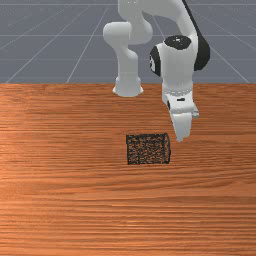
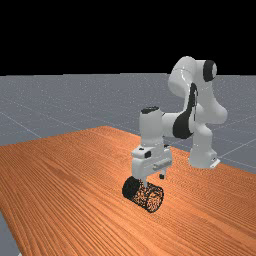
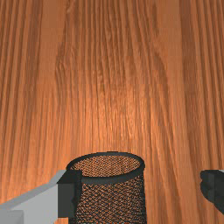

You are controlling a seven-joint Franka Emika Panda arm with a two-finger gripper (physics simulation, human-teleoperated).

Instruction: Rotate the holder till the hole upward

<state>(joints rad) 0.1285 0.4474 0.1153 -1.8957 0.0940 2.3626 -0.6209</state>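
Wrist view caught the holder between two widely parted fingers, right beside one and well apart from the other; whether the nearer one touched it, I couldn't tell. In the far view it lay at about seven o'clock from the gripper; in the front view, on its side, between eight and nine o'clock. I counted one arm, one holder and one table. The holder was a cylinder of black mesh, its round mouth edged with a dark, smooth rim, and the table had long, wavy, orange-brown wood grain.
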